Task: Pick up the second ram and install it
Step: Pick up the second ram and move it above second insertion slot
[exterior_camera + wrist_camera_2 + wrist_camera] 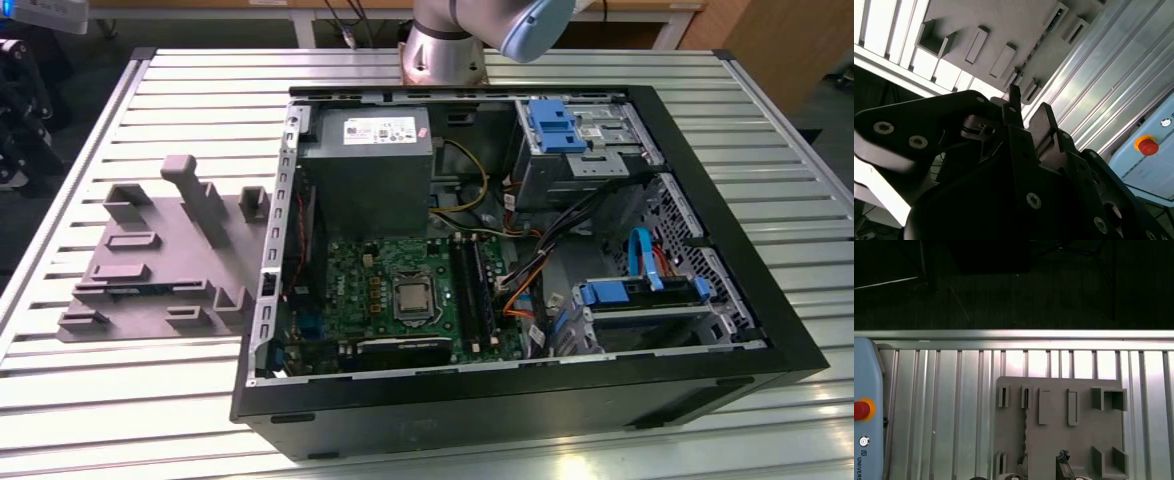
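The second ram [134, 290] stands on edge in a groove of the grey fixture [174, 265]. The jaws hang above that fixture, slightly parted, with nothing between them. Beside the fixture, on the same slatted worktop [120, 400], lies the open computer case [534, 410].

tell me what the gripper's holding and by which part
Nothing: the gripper hangs open above the grey fixture, its jaws apart with bare fixture between them.

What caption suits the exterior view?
Open computer case on a slatted table, grey fixture beside it, robot arm behind.
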Available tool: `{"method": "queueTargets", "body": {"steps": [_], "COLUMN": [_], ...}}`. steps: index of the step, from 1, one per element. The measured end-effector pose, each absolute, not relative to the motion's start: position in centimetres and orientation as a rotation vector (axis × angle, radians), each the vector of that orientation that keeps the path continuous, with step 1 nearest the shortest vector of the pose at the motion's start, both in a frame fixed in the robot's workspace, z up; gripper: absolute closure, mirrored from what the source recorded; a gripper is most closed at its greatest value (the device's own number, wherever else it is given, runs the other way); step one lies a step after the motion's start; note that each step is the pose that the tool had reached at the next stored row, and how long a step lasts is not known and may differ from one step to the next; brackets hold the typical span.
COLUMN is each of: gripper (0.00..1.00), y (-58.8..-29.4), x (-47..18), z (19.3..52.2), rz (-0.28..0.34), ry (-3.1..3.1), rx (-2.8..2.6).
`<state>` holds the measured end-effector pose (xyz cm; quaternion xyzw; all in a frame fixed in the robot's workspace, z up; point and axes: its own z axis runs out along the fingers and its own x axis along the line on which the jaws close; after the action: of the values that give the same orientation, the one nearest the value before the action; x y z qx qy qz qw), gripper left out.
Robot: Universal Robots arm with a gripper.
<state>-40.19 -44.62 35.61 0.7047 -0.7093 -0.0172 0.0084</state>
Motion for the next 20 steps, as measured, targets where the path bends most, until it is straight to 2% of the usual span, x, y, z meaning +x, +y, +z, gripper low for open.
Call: {"method": "queueTargets", "body": {"steps": [1,20], "gripper": [0.64,0.64], "y": [-44.61,-44.62], "x": [-40.19,-40.19], "z": [35.58,35.03], "rz": [-0.054,-0.054], "ry": [-2.217,-2.216], "rx": [2.202,2.202]}}
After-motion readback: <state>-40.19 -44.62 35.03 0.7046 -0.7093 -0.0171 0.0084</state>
